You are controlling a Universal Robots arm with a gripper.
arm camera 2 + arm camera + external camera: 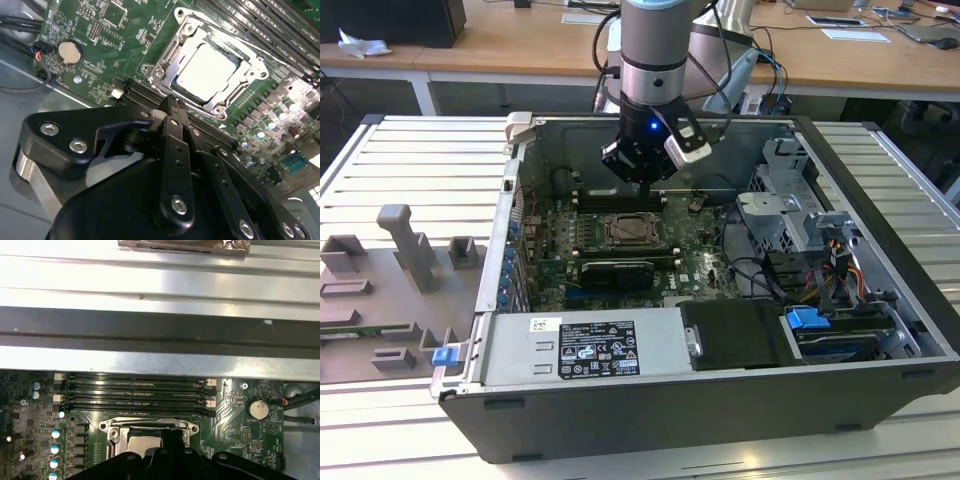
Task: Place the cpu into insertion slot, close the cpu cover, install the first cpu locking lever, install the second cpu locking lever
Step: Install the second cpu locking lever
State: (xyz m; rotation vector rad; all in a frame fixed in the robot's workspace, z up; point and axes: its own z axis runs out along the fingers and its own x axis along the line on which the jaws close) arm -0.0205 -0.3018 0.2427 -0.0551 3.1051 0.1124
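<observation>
Claw over the socket, cpu already seated under its cover

Your claw [171, 102] hangs just above the insertion slot [627, 231] inside the open computer case [880, 330], fingers [172, 150] pressed together and holding nothing; the cpu [207, 70] lies in the slot with the cpu cover [172, 50] folded down around it; the arm stands near vertical, wrist pointing down at the motherboard [100, 55]; my worry is that closed tips so near the memory slots [135, 390] could slip off a thin lever and scrape the board, leaving the cover unclamped.
</observation>
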